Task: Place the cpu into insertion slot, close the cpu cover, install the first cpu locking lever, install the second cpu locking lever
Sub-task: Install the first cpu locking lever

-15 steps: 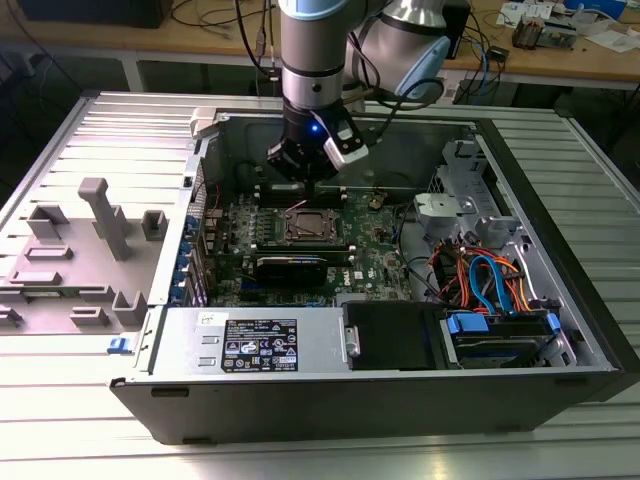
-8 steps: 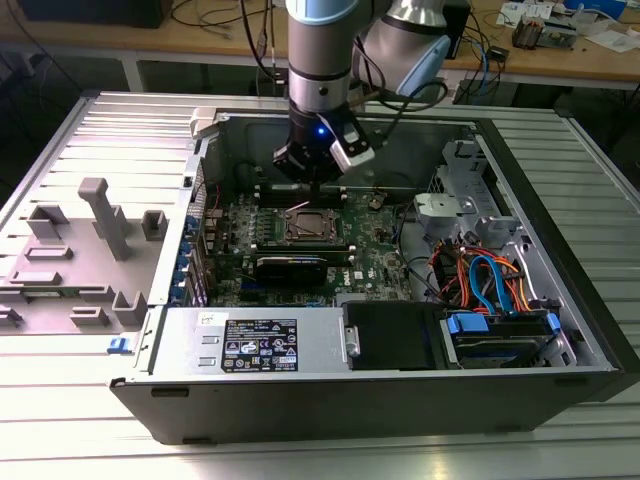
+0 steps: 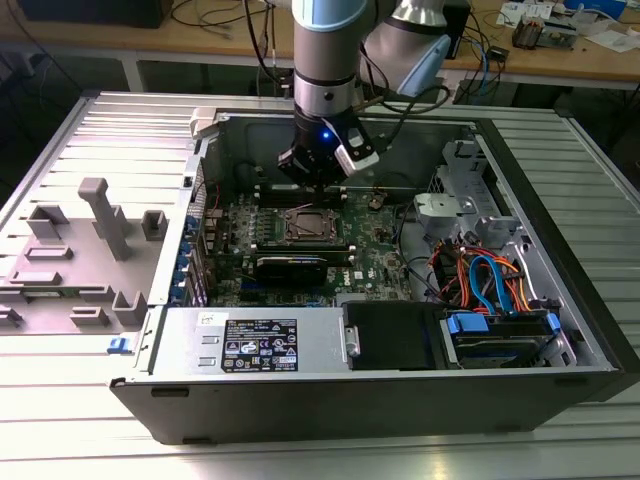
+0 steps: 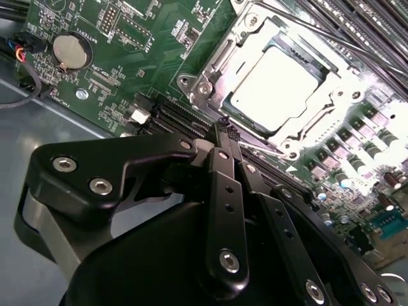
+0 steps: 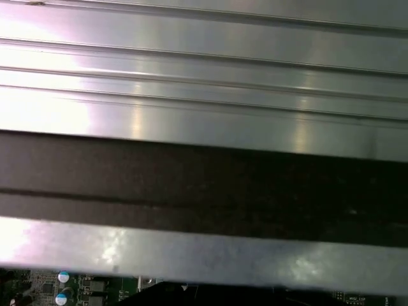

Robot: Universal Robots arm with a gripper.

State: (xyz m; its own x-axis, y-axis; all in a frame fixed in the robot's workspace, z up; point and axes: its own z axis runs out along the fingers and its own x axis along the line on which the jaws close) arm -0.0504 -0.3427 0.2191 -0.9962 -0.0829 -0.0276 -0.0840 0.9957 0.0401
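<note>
The cpu (image 4: 280,80) lies flat in the insertion slot (image 3: 303,225) on the green motherboard, its silver top glaring under the light. The cpu cover (image 4: 213,67), a silver frame, lies down around it with the chip showing through its window. A thin wire locking lever (image 4: 306,23) runs along one side of the frame; I cannot tell whether it is latched. My gripper (image 4: 224,124) hovers just beside the socket, over the dark slots at its edge, with its black fingers shut together on nothing. In the exterior view the gripper (image 3: 318,178) hangs just behind the socket.
The open computer case (image 3: 560,330) walls in the board. A black card (image 3: 290,265) lies in front of the socket, a power supply (image 3: 255,345) at the near wall, and drive bays with blue and orange cables (image 3: 490,285) on the exterior view's right. A grey fixture (image 3: 95,240) stands outside on the exterior view's left.
</note>
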